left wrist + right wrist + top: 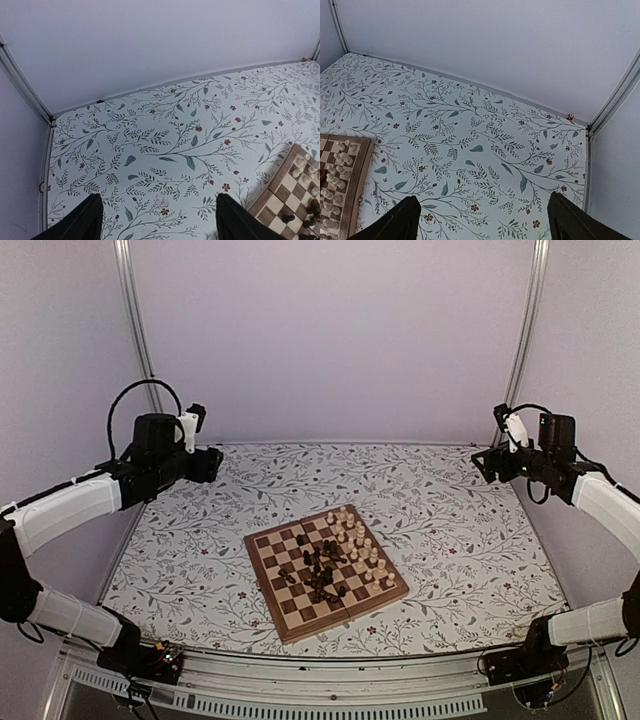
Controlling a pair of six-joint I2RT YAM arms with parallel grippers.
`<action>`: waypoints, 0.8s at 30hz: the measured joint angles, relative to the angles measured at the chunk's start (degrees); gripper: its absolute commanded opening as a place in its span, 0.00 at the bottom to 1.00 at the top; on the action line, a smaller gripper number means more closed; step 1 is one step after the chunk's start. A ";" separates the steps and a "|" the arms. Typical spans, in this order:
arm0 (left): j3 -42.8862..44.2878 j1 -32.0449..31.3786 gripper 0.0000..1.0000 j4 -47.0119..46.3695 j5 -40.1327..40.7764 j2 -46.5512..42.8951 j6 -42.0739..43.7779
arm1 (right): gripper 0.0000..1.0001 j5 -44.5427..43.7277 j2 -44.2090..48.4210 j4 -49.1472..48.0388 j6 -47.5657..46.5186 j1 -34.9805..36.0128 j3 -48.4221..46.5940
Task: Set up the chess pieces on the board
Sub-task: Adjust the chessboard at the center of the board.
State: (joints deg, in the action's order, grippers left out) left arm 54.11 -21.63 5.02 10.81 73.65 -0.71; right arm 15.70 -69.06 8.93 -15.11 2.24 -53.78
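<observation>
The board lies turned at an angle at the table's middle front. Pale cream pieces stand in rows along its right side. Dark pieces lie jumbled near its middle. My left gripper hangs high at the back left, open and empty; its fingers frame bare tablecloth, with the board's corner at the lower right. My right gripper hangs high at the back right, open and empty; its fingers frame tablecloth, with the board's edge at the lower left.
The floral tablecloth covers the table. Plain walls and metal corner posts close the back and sides. Both arm bases sit at the near edge.
</observation>
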 measured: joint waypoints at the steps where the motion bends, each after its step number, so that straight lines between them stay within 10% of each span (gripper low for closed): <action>1: -0.66 0.72 0.81 0.04 -1.25 0.00 -0.31 | 0.94 0.90 0.44 0.79 -0.68 -0.59 1.36; 11: -2.43 4.68 0.74 3.69 -13.79 1.40 -3.54 | 0.70 13.99 6.29 15.04 -19.71 -1.29 9.31; 24: -2.45 5.64 0.79 6.88 -24.04 11.04 -7.87 | 0.26 11.78 5.05 23.65 -40.33 29.18 20.85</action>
State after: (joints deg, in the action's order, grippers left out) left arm 51.66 -15.99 11.90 -13.23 84.68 -8.58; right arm 27.49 -64.01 32.58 -55.44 31.42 -32.93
